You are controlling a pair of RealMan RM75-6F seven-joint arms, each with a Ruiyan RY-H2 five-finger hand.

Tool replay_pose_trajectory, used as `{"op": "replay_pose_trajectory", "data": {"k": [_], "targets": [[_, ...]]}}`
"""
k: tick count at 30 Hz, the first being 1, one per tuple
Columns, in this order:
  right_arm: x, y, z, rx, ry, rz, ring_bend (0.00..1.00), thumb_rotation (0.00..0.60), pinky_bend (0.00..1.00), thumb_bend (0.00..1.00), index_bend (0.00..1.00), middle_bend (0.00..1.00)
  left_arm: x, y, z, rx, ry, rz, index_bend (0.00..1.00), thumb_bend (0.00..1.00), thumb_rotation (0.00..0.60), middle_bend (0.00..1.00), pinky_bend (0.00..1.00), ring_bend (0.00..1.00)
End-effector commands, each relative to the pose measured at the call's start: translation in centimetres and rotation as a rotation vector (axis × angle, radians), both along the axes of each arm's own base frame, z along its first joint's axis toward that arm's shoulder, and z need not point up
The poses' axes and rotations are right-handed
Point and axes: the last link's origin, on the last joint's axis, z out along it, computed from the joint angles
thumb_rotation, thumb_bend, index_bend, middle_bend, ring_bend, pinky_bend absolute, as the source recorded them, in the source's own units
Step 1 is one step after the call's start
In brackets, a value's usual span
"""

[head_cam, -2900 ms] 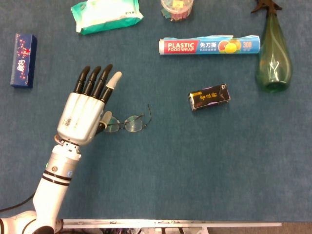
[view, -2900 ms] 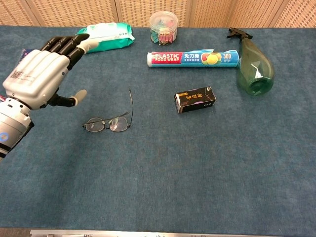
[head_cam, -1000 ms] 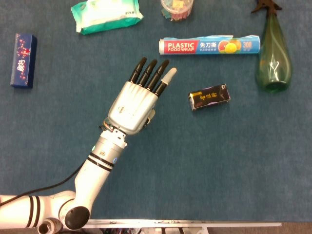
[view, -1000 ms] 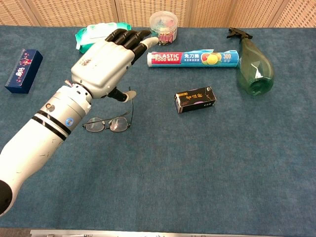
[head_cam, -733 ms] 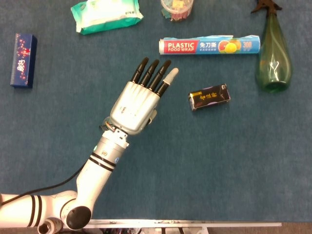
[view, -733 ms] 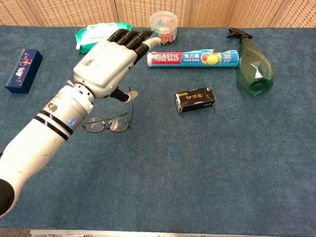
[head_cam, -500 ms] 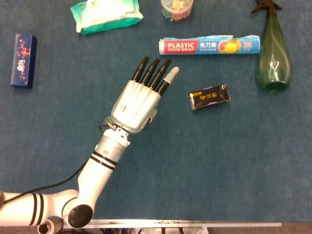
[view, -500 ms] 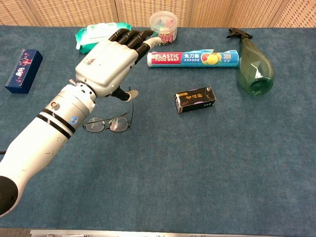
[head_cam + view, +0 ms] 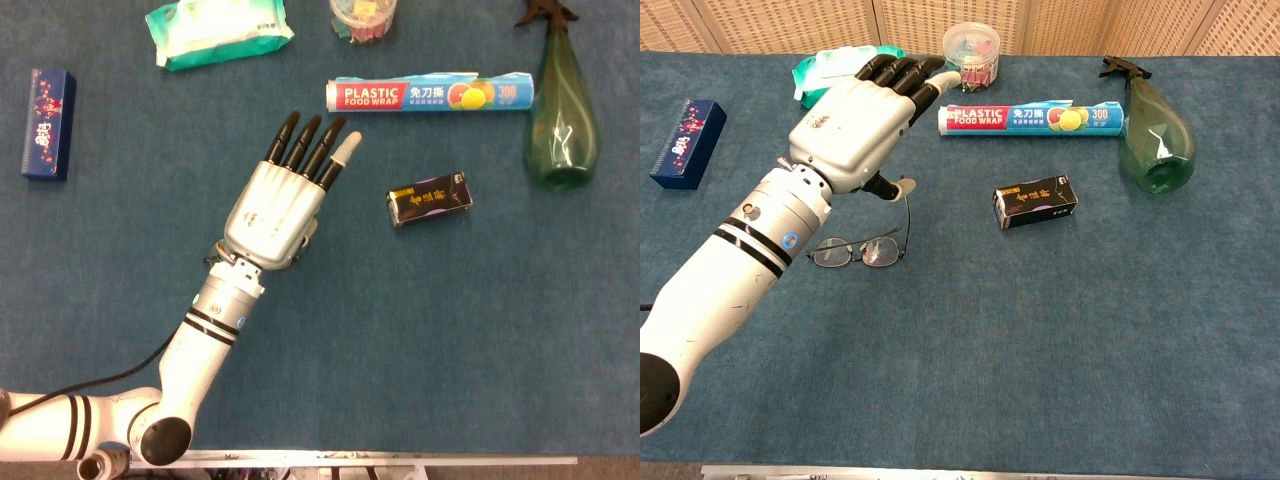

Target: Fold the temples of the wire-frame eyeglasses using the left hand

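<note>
Glasses lie lens-down on table, one temple sticking up toward far edge. My left hand hovers above them, fingers spread, empty; thumb beside raised temple, I judge to push it flat. Right hand unseen.

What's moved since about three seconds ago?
The left hand swung from the glasses' left end rightward, over their open right temple, fingers outstretched, holding nothing. The wire-frame eyeglasses lie where they were, that temple unfolded. The black box and the rest stayed put.
</note>
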Motion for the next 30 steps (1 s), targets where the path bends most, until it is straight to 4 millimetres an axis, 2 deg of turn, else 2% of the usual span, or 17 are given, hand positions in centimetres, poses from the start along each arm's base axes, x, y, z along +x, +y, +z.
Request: {"op": "replay_pose_trajectory", "data": {"k": [1,11,30], "targets": [[0.0,0.0,0.0,0.001,0.000,-0.001,0.23,0.600,0.38,0.19,0.33,0.29,-0.1,0.1,0.0,0.003,0.003,0.003,0.01,0.20,0.600,0.00,0.00,0.00],[0.0,-0.1,0.0,0.001,-0.002,-0.002,0.23,0.600,0.38,0.19,0.33,0.29,-0.7,0.1,0.2,0.016,0.019,0.013,0.01,0.20,0.600,0.00,0.00,0.00],[0.0,-0.1,0.0,-0.001,-0.001,-0.002,0.23,0.600,0.38,0.19,0.33,0.29,-3.6,0.6,0.4,0.043,0.058,0.066,0.01,0.20,0.600,0.00,0.00,0.00]]}}
